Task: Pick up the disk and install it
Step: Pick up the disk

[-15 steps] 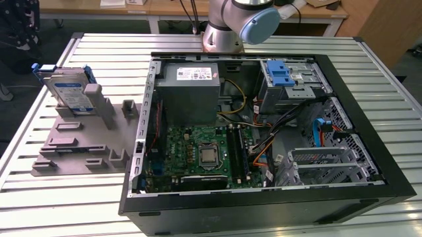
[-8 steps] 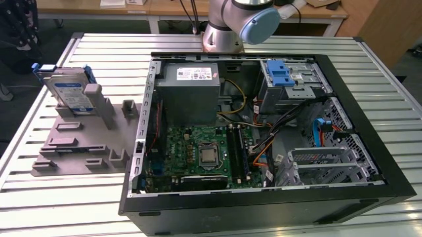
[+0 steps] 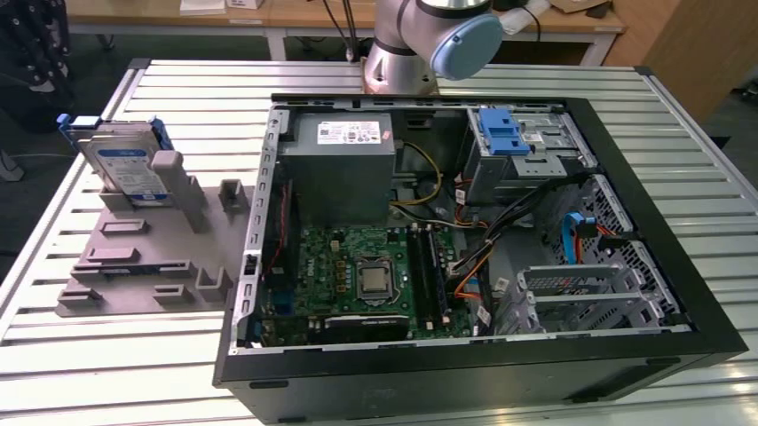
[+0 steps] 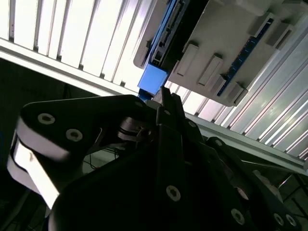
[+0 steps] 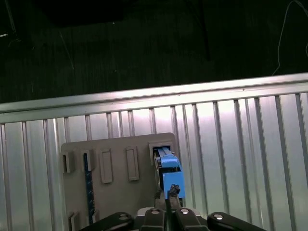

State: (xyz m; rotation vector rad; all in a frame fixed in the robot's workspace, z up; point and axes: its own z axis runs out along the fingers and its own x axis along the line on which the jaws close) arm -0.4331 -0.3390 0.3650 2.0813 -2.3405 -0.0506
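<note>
The disk [image 3: 128,164], a silver drive with a white-and-blue label in a blue bracket, stands on edge in a slot of the grey holder [image 3: 142,257] at the exterior view's left. In both wrist views I look down on it edge-on: its blue bracket [image 5: 167,168] [image 4: 154,79] lies just past my fingertips. My gripper [image 5: 168,198] [image 4: 165,94] hangs above the disk, apart from it, with the fingers pressed together and nothing between them.
An open black computer case [image 3: 663,266] fills the middle and the exterior view's right of the slatted metal table [image 3: 119,373]. Inside are a grey power supply [image 3: 343,164], a motherboard [image 3: 361,284] and a silver drive bay with a blue latch [image 3: 512,142]. The arm's base [image 3: 403,62] stands behind the case.
</note>
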